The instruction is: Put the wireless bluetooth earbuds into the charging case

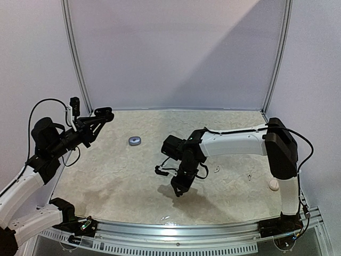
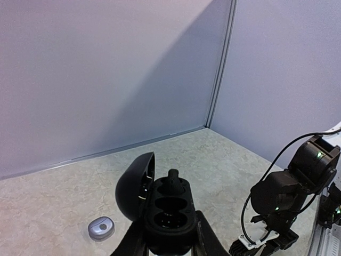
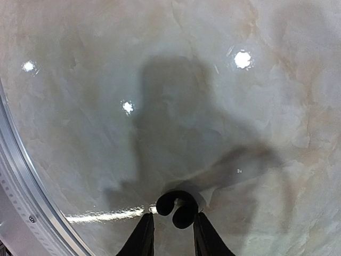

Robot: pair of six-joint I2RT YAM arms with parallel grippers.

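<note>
My left gripper [image 2: 169, 237] is shut on a black charging case [image 2: 166, 213] and holds it up above the table's left side [image 1: 105, 114]. The case's lid [image 2: 134, 185] stands open to the left. One black earbud [image 2: 171, 181] sits in the far slot; the near slot [image 2: 169, 220] is empty. My right gripper [image 3: 173, 226] points down near the table's front middle [image 1: 178, 189]. It is shut on a curved black earbud [image 3: 178, 208] at its fingertips, just above the table.
A small grey oval case [image 1: 134, 141] lies on the table's far left part, also in the left wrist view [image 2: 100, 229]. A whitish bud [image 1: 274, 184] lies at the right by the right arm's base. Small white bits [image 1: 217, 169] lie near it. A metal rail [image 1: 186, 229] runs along the front edge.
</note>
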